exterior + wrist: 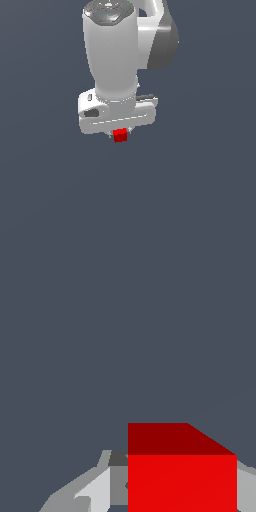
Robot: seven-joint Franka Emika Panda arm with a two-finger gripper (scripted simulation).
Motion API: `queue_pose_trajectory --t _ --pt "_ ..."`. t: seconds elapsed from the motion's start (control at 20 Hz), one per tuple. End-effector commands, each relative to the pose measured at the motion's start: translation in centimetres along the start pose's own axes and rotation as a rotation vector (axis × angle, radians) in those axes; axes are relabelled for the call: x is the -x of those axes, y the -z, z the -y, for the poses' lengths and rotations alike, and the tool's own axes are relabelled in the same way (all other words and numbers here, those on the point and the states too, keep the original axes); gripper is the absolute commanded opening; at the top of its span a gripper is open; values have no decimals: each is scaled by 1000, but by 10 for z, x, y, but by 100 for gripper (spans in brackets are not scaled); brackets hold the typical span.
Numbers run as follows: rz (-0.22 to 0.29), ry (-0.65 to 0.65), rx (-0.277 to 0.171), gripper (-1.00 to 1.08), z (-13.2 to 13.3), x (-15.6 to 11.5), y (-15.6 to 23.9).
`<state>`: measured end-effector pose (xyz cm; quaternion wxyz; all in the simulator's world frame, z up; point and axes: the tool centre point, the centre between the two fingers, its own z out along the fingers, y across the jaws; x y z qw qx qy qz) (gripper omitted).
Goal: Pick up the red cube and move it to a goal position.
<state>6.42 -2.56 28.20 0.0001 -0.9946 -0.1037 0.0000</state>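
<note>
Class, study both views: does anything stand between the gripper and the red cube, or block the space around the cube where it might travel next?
Nothing visible does. The red cube sits right between the fingertips of the gripper, with a finger showing beside it in the wrist view. Around it there is only plain grey background; no goal marker shows.
</note>
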Motion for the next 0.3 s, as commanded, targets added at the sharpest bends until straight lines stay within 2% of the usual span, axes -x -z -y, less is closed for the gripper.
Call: queue_pose_trajectory --t 0.0,0.25 --pt "0 0 0 -100 -2 -3 5" --pt "0 0 0 -100 -3 -5 8"
